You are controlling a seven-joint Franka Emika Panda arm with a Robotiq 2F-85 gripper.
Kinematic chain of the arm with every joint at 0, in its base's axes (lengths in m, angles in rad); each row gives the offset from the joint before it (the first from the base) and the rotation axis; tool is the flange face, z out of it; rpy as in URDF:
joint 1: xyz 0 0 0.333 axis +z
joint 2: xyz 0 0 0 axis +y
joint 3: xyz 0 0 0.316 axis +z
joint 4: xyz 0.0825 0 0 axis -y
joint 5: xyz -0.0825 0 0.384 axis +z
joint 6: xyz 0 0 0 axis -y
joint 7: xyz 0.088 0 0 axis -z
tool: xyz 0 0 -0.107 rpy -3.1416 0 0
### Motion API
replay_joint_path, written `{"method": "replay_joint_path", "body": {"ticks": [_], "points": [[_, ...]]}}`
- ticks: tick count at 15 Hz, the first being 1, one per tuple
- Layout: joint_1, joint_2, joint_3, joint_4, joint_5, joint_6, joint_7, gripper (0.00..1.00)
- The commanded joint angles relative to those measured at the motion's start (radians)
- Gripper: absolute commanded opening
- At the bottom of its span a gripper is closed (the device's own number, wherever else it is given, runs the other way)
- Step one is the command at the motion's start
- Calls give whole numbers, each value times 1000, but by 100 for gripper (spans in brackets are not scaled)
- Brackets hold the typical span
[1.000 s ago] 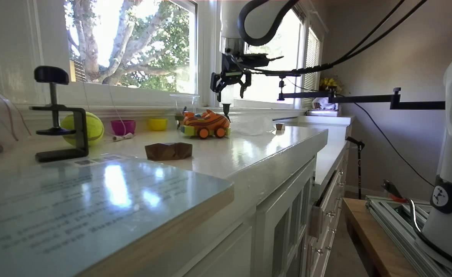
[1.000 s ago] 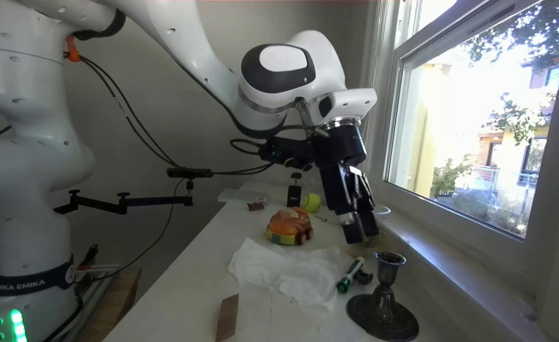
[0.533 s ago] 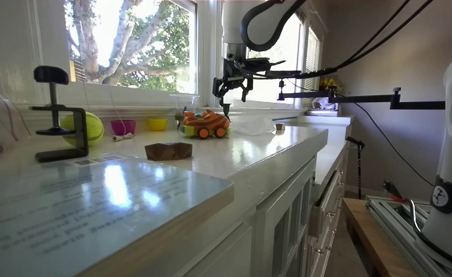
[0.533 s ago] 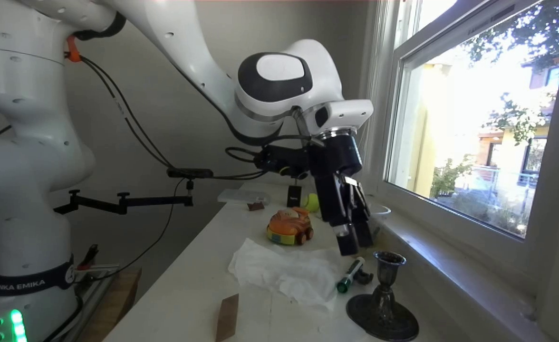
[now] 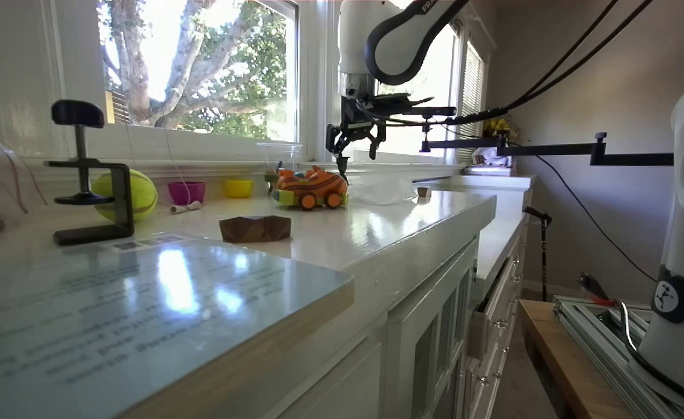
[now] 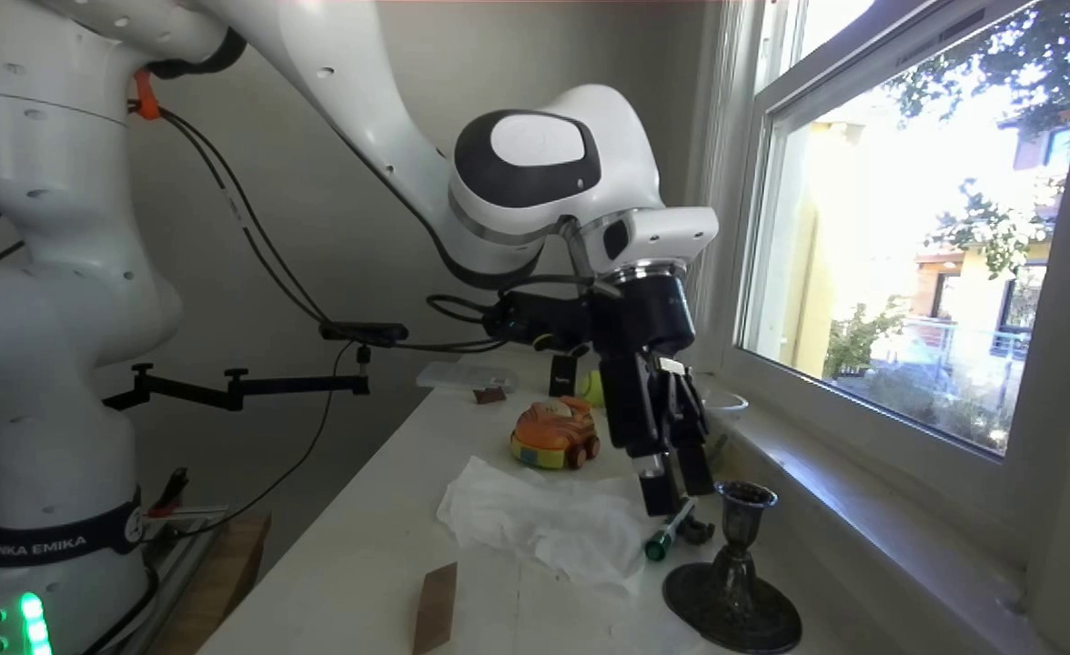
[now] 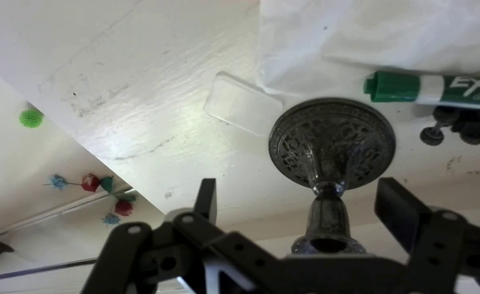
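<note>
While the white counter [image 6: 362,546] runs along beneath the windows [image 5: 196,64], the white robot arm [image 6: 344,73] reaches out over it. Lower down, in an exterior view, a drawer [image 5: 478,336] stands pulled out, its inside hidden by the angle. A crumpled white sheet [image 6: 544,523] covers part of the counter. Near it hangs the gripper [image 7: 298,200], pointing down, its fingers [image 7: 399,212] well apart. Framed between the two in the wrist view is the candlestick [image 7: 332,151], dark metal with a patterned round foot, upright on the counter near the sill and touching neither finger. Its cup-like socket gapes, but the hollow is too dark to tell what it holds. An orange striped toy car [image 5: 312,186] stands on its wheels beyond the sheet; behind it, by the sill, is a clear cup [image 5: 280,152] with dark shapes showing through its lower wall, whether inside or behind I cannot tell. Farther along, a purple cup [image 5: 196,192] and a yellow cup [image 5: 238,188] sit with a gap between them, their contents out of sight from this low viewpoint. A green marker [image 7: 432,87] lies along the sheet's edge, its capped end near the candlestick's foot, and a small black fitting [image 7: 466,120] rests just beside it.
</note>
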Motion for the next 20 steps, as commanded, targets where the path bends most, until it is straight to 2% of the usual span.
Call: {"method": "replay_joint_path", "body": {"ticks": [1,5,7,18,20], "points": [[5,5,-14,-18,-92,65,78,100],[4,12,-21,-25,-193,97,151,100],[6,16,-24,-28,-199,92,168,100],[6,44,-29,-35,-131,118,146,100],[9,49,-30,-27,-122,122,181,100]]}}
